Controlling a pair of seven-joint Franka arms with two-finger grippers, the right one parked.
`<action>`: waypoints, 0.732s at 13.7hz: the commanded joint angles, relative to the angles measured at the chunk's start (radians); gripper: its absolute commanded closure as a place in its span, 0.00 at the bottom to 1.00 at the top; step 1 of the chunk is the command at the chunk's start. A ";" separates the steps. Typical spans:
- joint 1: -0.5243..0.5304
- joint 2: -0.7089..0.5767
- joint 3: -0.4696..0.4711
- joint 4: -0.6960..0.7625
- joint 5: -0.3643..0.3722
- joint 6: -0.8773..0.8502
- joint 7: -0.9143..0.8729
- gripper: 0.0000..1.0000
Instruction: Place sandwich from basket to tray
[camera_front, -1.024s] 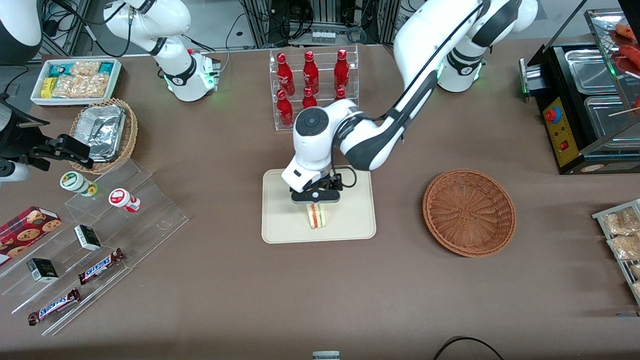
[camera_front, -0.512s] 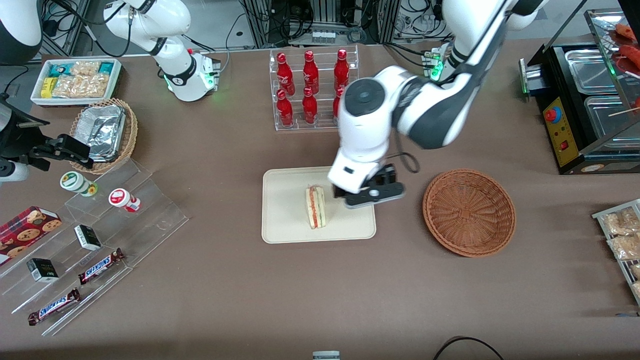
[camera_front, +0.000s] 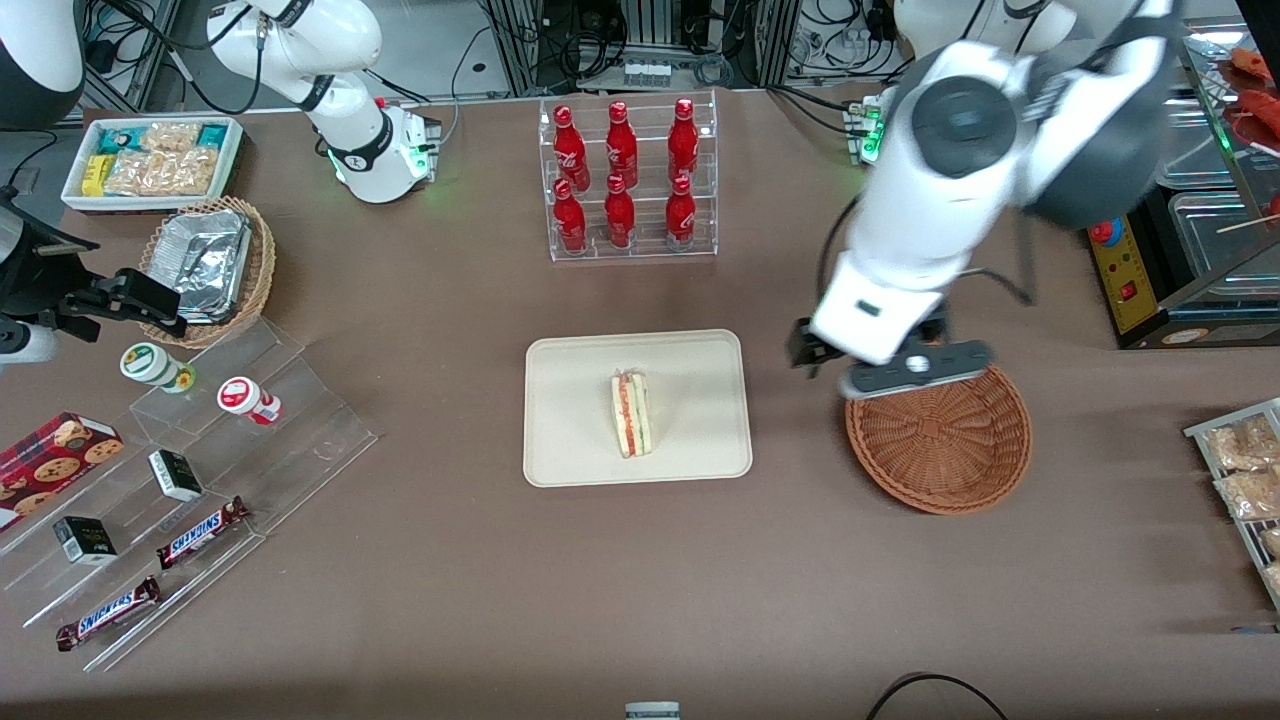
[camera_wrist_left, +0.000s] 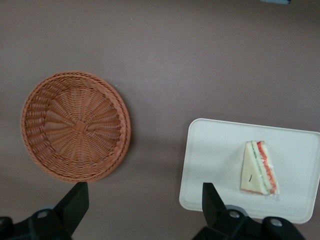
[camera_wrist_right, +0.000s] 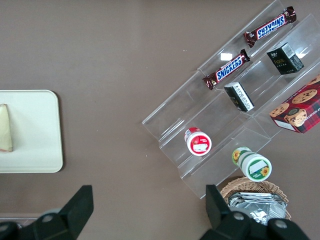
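1. While the gripper (camera_front: 905, 368) hangs high above the table, its fingers (camera_wrist_left: 75, 202) are spread wide and hold nothing.
2. Beneath one fingertip lies the basket (camera_front: 938, 440), with nothing in it; the gripper overlaps its rim farthest from the front camera.
3. Near the other fingertip in the wrist view lies the tray (camera_front: 570, 420).
4. On that tray rests the sandwich (camera_front: 631, 413), well apart from both fingers.

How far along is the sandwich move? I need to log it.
Looks done: the sandwich lies on the tray, and the basket is empty. The gripper is open, holds nothing, and hangs above the basket's rim. Nothing seems left.
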 joint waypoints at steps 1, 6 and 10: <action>0.097 -0.064 -0.007 -0.041 -0.041 -0.048 0.132 0.00; 0.137 -0.116 0.119 -0.066 -0.093 -0.092 0.397 0.00; 0.129 -0.141 0.264 -0.064 -0.165 -0.122 0.527 0.00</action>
